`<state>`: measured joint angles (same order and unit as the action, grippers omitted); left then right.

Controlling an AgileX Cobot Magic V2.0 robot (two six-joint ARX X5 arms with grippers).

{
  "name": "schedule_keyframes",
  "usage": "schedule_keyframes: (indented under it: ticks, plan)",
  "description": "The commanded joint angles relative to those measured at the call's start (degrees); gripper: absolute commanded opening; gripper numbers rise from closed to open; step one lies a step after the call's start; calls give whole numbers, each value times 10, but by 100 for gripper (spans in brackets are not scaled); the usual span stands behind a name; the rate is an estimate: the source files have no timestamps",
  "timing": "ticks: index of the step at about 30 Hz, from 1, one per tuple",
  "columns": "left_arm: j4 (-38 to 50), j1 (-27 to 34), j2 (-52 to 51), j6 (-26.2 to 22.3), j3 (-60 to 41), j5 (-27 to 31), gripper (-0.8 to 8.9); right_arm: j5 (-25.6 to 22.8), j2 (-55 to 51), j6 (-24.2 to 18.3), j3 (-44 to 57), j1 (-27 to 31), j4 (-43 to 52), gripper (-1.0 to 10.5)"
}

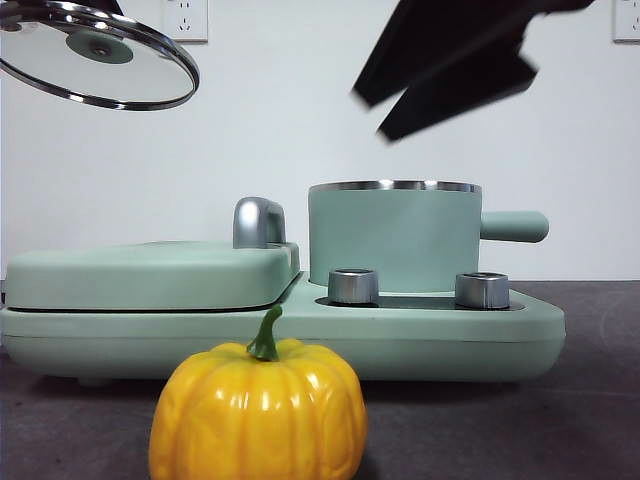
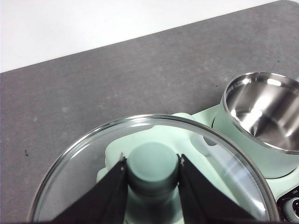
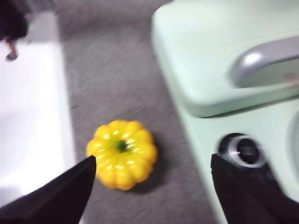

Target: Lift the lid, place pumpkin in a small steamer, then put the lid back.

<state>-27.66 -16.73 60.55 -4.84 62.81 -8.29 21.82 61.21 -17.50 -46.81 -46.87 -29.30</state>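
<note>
Front view: lid (image 1: pixel 100 55) aloft, unlabelled pumpkin (image 1: pixel 258 412) on table.

The right wrist view is smeared with motion blur, softening the small glossy yellow-orange ribbed pumpkin (image 3: pixel 122 154) and a silver knob (image 3: pixel 242 150). In the front view the picture's lower edge cuts off that pumpkin's base, and the round clear glass lid (image 1: pixel 97 57) runs past the top-left corner.

The right gripper (image 3: pixel 152 186) is hovering with jaws spread wide above the pumpkin (image 3: pixel 122 153), sitting on the grey table (image 3: pixel 117 84) just beside the mint-green appliance's (image 3: pixel 210 60) edge.
</note>
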Motion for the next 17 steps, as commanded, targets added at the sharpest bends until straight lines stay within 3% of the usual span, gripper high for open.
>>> schedule_keyframes:
  ticks: [1, 9, 17]
  plan:
    - [17, -1, -3, 5, 7, -1, 11, -13, 33, 8, -9, -34, 5, 404]
    - [15, -1, -3, 5, 7, -1, 11, -70, 110, 5, -9, -96, 24, 487]
    - [15, -1, -3, 6, 7, -1, 11, -73, 162, 6, -9, -111, 73, 487]
